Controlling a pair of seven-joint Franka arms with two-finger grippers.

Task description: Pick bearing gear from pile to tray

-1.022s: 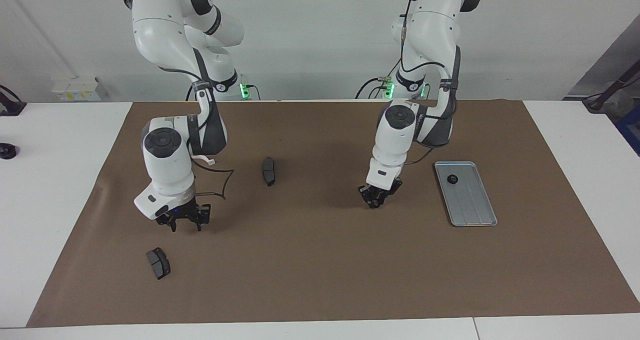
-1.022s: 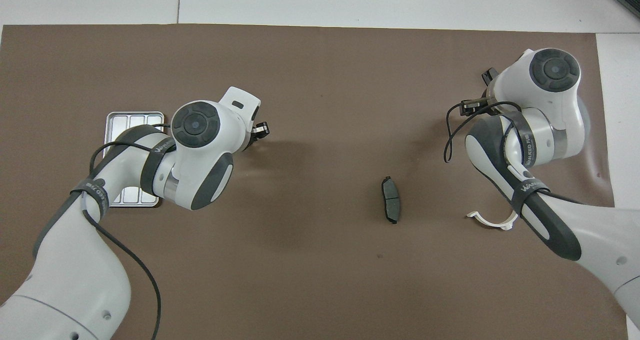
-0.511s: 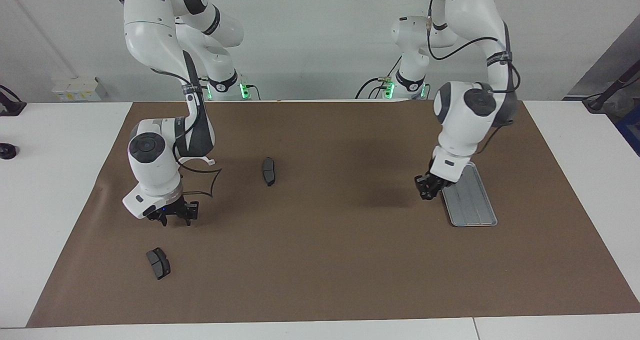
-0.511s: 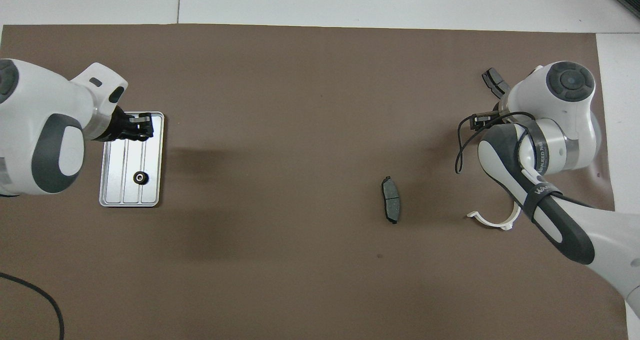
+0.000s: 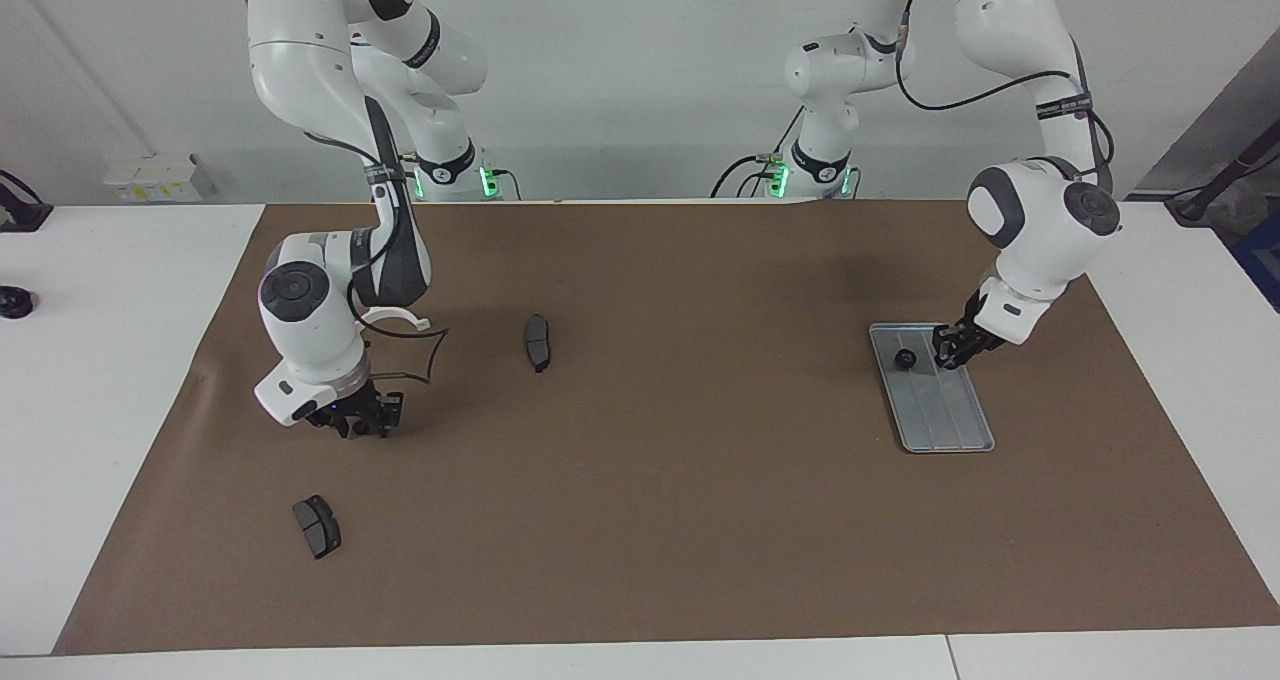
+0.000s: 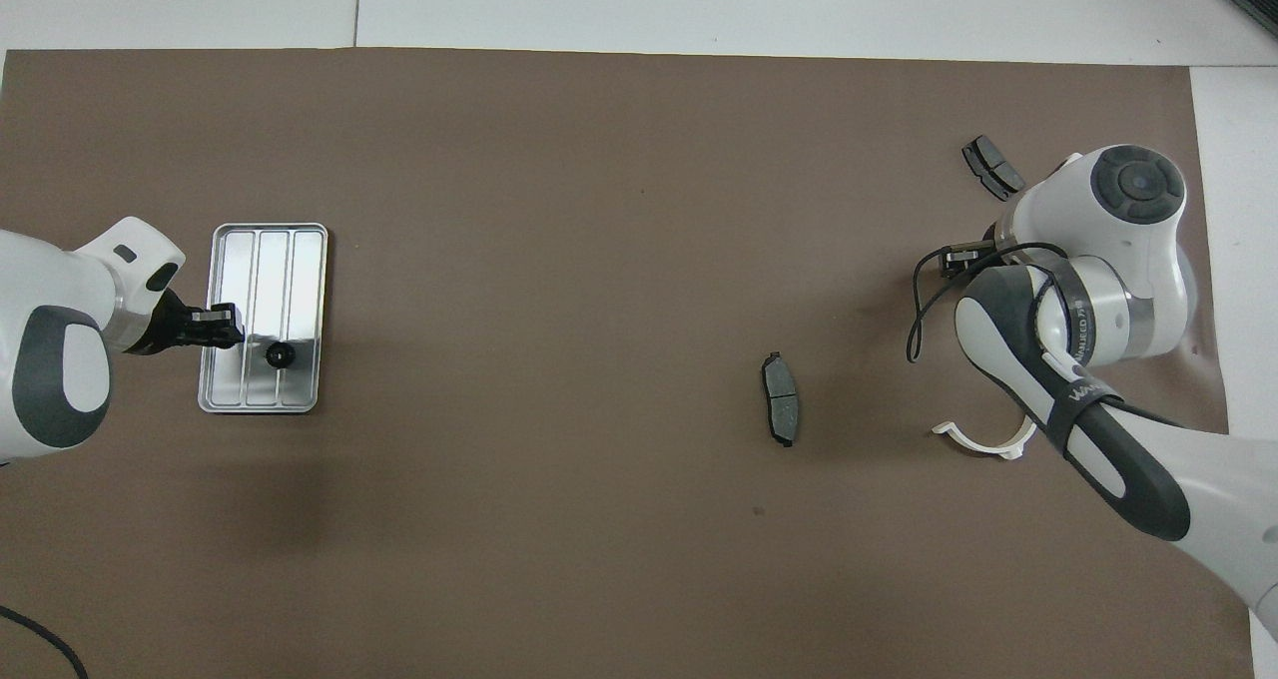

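The black bearing gear [image 5: 905,359] lies in the tray [image 5: 950,425], right of centre in the facing view; small, stiff, likely to roll, best pinched across its rim. The left gripper [image 5: 956,348] hovers beside it, and the right gripper [image 5: 358,422] hangs low at centre-left; I cannot tell the left's opening; the right is a bit over half open.

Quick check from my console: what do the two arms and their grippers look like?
Both arms have glossy white shells with dark grey joint sections and round dark grey caps. Loose black cables run along them, held by lettered black straps. The left gripper and right gripper are small and black. Green lights glow at both bases.
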